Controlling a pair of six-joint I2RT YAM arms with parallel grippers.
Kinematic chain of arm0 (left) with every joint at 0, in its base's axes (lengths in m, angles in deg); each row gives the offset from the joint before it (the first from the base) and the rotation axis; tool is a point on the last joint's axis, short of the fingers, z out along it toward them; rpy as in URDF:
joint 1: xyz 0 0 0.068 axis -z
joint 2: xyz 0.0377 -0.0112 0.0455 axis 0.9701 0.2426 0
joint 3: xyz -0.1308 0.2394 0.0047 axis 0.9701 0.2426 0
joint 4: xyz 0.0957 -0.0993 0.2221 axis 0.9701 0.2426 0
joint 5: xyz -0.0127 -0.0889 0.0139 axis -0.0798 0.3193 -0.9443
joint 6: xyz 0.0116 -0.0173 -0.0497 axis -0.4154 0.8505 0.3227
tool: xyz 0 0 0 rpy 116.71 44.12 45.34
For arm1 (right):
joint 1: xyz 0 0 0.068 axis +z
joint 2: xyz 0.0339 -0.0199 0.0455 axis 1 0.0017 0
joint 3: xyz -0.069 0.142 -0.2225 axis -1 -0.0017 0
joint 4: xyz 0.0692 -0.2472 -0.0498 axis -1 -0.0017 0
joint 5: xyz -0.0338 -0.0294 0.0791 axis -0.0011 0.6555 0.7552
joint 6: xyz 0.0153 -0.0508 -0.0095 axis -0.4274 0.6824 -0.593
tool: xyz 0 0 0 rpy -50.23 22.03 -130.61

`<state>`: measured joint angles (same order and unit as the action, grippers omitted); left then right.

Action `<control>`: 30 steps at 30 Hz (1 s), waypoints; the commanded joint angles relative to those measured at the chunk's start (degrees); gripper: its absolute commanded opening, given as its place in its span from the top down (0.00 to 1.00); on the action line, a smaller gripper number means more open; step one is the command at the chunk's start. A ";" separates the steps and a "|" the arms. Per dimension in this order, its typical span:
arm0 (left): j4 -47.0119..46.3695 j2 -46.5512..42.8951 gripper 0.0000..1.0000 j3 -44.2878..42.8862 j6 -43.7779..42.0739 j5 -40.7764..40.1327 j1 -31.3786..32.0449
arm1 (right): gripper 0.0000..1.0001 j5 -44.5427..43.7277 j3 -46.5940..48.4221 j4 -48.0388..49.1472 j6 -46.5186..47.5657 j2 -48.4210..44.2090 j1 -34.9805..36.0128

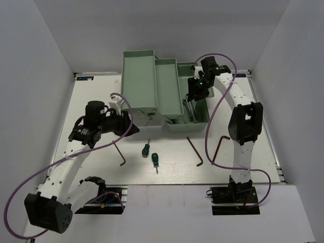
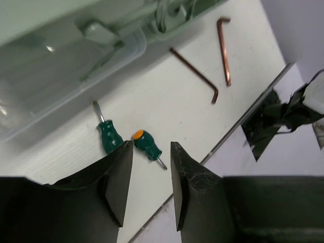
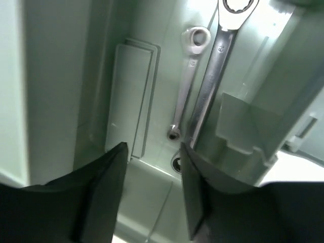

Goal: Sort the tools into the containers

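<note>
The mint-green toolbox stands open at the back, its trays fanned out to the left. My right gripper hangs open and empty over the base bin. In the right wrist view it is just above two silver wrenches, a small one and a larger one, lying in the bin. My left gripper is open and empty near the toolbox's front. In the left wrist view it is above two green screwdrivers. Both lie on the table.
Three reddish-brown hex keys lie on the table: one left, two right, the latter two also in the left wrist view. A clear container lies under the toolbox's trays. The table's front edge is near.
</note>
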<state>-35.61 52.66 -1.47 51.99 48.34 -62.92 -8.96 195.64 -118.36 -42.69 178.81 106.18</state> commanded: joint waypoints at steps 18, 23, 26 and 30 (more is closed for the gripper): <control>14.16 13.29 0.38 -3.18 0.80 -36.98 28.79 | 1.00 25.99 -44.92 8.30 15.33 -42.53 2.53; 11.35 20.75 0.33 -3.71 4.40 -43.93 34.15 | 0.49 22.06 -59.08 14.62 18.42 -51.23 9.28; 8.54 24.71 0.33 -3.71 6.08 -46.30 35.56 | 0.49 21.26 -60.14 14.37 17.90 -52.39 10.79; 4.67 25.34 0.38 -2.48 8.45 -49.19 35.57 | 0.49 20.65 -62.16 15.76 17.37 -53.52 11.50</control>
<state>-26.67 79.30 -3.97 57.67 4.16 -27.62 11.37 134.66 -106.51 -26.25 127.03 117.13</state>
